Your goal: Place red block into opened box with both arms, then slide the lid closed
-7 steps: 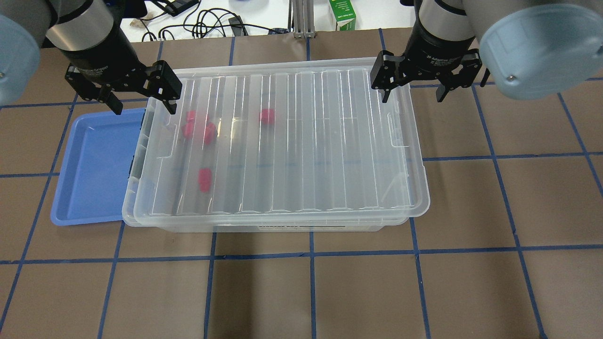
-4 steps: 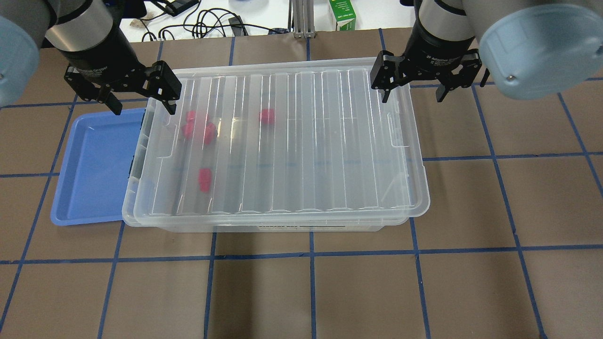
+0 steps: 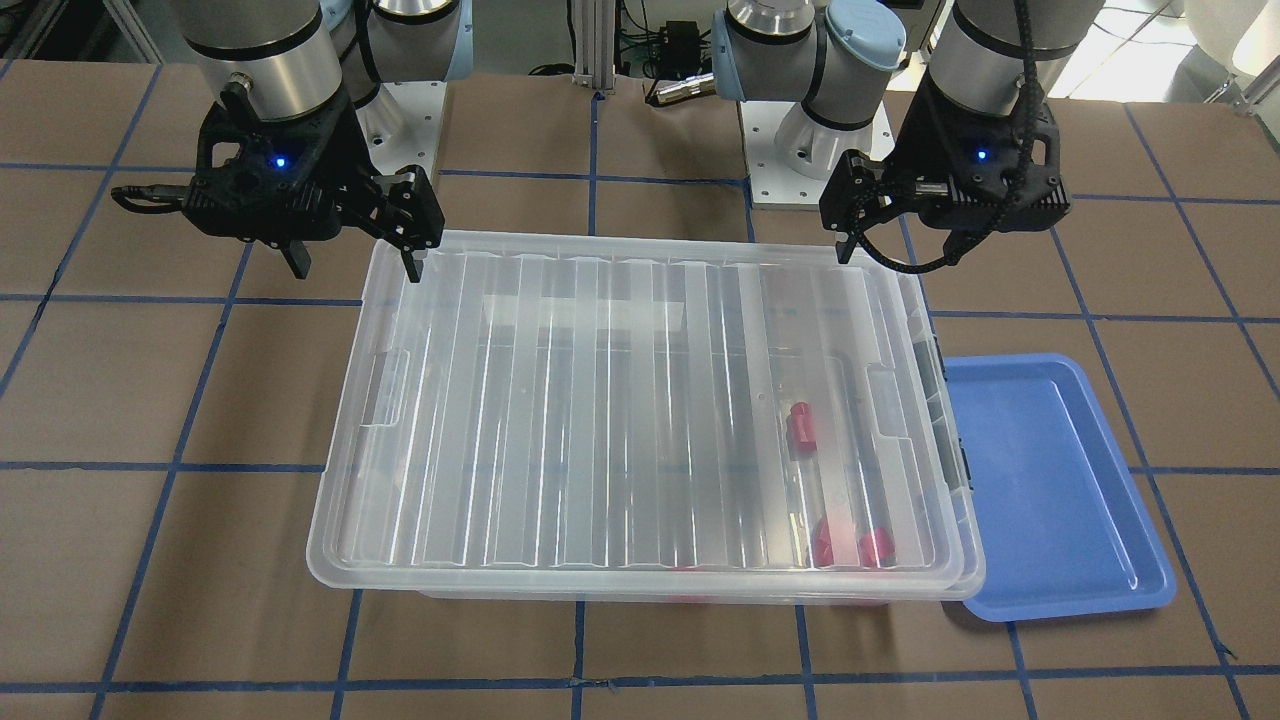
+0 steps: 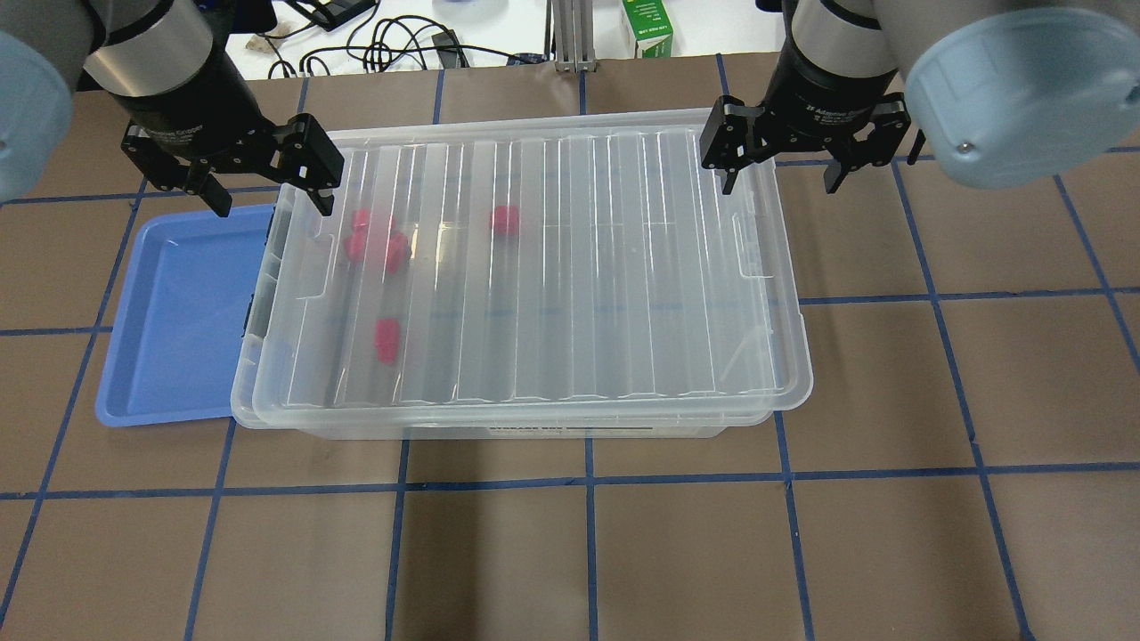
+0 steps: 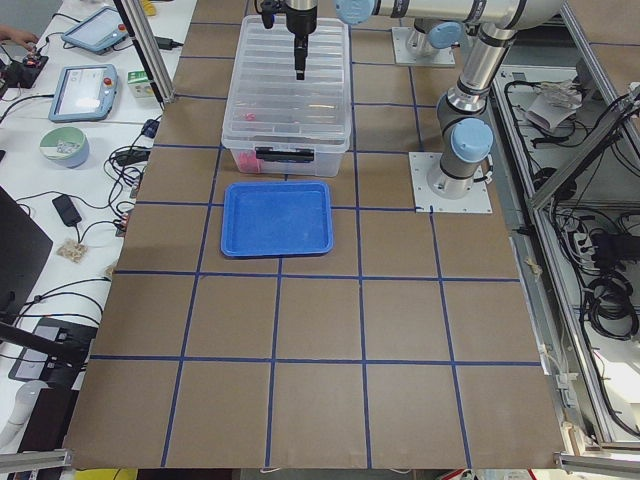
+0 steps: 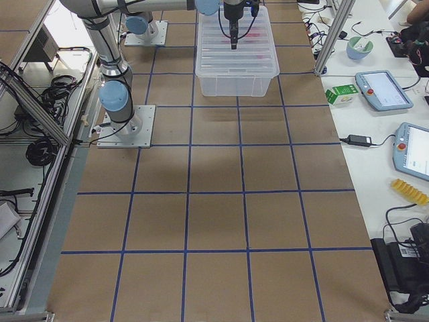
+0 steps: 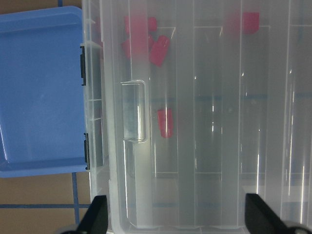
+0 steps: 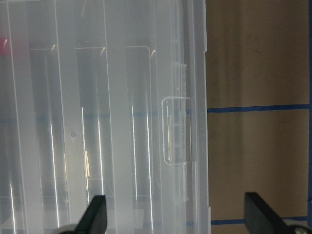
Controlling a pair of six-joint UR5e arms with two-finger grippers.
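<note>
The clear box (image 4: 534, 430) stands mid-table with the ribbed lid (image 4: 552, 267) lying flat on top, shifted slightly toward the robot's right. Several red blocks show through the lid near the box's left end. One red block (image 4: 386, 340) (image 7: 165, 122) lies alone, a cluster (image 4: 374, 239) sits farther back, and another (image 4: 504, 220) lies toward the middle. My left gripper (image 4: 270, 203) (image 3: 900, 250) (image 7: 178, 217) hovers open over the lid's far-left corner. Over the far-right corner my right gripper (image 4: 781, 185) (image 3: 356, 268) (image 8: 176, 217) is open too. Neither holds anything.
A shallow blue tray (image 4: 178, 312) (image 3: 1050, 480) lies empty against the box's left end, partly under its rim. A green carton (image 4: 647, 27) and cables (image 4: 392, 40) sit beyond the table's far edge. Brown mat with blue grid lines surrounds the box.
</note>
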